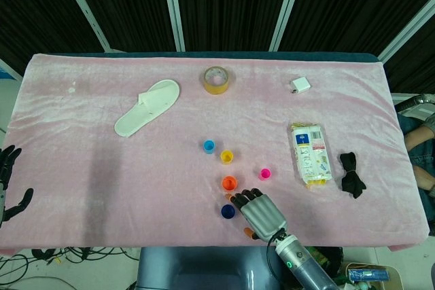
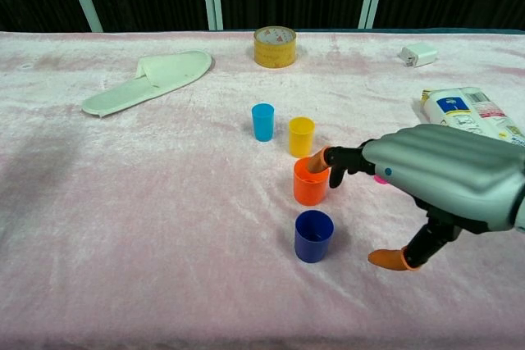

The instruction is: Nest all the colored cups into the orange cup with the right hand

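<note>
The right hand (image 2: 443,176) hangs low over the pink bench (image 2: 148,202) with fingers spread and nothing in it, its fingertips (image 2: 318,160) at the rim of the orange cup (image 2: 308,183). The dark blue cup (image 2: 313,236) stands just in front, the yellow cup (image 2: 301,136) and light blue cup (image 2: 262,121) behind, the pink cup (image 1: 265,174) to the right. The left hand (image 1: 8,181) waits open off the bench's edge.

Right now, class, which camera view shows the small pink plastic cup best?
The head view: the small pink plastic cup stands fully visible, upright on the pink cloth beside the snack packet. In the chest view the right hand hides nearly all of it; only a pink sliver shows.
</note>
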Robot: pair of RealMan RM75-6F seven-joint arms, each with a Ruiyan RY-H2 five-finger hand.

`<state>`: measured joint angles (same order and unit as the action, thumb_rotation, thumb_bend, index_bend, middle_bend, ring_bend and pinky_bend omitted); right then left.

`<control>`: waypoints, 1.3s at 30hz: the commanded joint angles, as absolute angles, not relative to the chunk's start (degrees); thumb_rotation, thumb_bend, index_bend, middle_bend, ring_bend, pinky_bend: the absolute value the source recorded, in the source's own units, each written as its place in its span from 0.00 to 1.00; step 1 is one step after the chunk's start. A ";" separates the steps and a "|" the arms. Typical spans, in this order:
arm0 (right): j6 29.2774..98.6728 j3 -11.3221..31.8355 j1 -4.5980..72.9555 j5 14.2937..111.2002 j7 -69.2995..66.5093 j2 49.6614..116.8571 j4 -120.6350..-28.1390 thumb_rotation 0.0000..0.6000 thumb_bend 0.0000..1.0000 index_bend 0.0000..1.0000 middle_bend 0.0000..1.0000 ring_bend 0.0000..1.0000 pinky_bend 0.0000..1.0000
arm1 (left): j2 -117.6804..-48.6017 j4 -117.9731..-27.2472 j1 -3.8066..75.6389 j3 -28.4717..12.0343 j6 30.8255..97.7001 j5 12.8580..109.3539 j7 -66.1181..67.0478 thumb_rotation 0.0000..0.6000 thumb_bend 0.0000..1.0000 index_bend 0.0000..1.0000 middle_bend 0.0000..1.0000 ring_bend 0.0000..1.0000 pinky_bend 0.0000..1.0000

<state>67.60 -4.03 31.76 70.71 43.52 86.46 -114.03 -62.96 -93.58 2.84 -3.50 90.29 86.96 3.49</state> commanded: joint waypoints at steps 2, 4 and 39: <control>66.76 -3.46 31.57 70.45 42.86 88.72 -111.42 1.00 0.17 0.19 0.26 0.20 0.24 | -62.97 -93.56 2.88 -3.58 90.22 86.83 3.61 1.00 0.34 0.05 0.05 0.00 0.00; 66.39 -3.11 31.65 70.23 42.53 89.34 -110.50 1.00 0.18 0.20 0.26 0.20 0.24 | -62.97 -93.54 2.88 -3.61 90.20 86.75 3.65 1.00 0.34 0.05 0.05 0.00 0.00; 61.81 -0.07 33.48 69.78 37.34 95.27 -103.33 1.00 0.28 0.52 0.51 0.30 0.24 | -63.28 -93.34 2.82 -4.12 90.08 85.58 4.72 1.00 0.34 0.05 0.05 0.00 0.00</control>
<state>61.72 -0.01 33.57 69.58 37.58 95.41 -103.09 -63.28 -93.34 2.82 -4.12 90.07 85.58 4.72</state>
